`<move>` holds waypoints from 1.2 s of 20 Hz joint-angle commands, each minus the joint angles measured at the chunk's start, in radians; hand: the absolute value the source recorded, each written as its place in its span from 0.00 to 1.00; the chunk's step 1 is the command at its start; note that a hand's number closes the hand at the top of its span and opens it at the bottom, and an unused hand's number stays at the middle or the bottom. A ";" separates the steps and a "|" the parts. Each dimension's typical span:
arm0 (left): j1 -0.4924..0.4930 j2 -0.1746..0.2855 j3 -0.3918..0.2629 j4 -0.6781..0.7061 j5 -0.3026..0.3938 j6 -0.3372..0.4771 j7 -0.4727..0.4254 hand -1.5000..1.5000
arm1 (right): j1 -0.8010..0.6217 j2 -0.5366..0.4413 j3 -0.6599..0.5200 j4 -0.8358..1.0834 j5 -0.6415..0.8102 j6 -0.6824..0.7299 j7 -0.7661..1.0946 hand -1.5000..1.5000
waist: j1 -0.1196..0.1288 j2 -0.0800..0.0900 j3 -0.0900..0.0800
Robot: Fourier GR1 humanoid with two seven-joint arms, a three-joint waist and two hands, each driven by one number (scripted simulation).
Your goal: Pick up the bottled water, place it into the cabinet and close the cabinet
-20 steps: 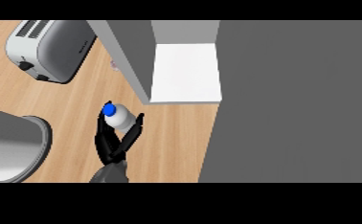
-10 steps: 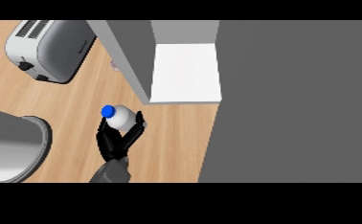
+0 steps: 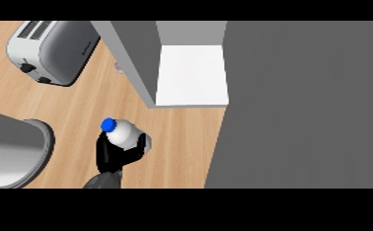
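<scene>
Head view: my left hand [image 3: 111, 153] comes in from the near edge, fingers [image 3: 143, 142] curled round the bottle [image 3: 125, 132], whose blue cap tips toward the far left. The bottle's over the wooden desk [image 3: 182, 141], just near-left of the open cabinet [image 3: 193, 74] and not inside it. I can't tell if it touches the desk. The toaster [image 3: 51, 50] sits far left.

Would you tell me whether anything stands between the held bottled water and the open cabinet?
Nothing visible does: only bare counter separates the bottled water, held by the left hand, from the cabinet's white shelf; its grey side wall stands nearby.
</scene>
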 commanded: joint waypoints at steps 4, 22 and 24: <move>0.137 0.158 -0.077 -0.185 -0.058 -0.186 0.058 1.00 | 0.062 -0.035 0.006 -0.119 0.051 -0.011 0.015 0.00 | 0.011 -0.003 0.001; 0.152 0.113 -0.135 -0.719 -0.166 0.107 0.435 1.00 | 0.079 -0.077 0.015 -0.148 0.044 -0.011 0.022 0.00 | 0.006 0.001 0.001; 0.139 0.057 -0.165 -0.737 -0.213 0.150 0.436 1.00 | 0.042 -0.015 0.008 -0.047 0.024 -0.019 -0.043 0.00 | 0.009 0.002 0.001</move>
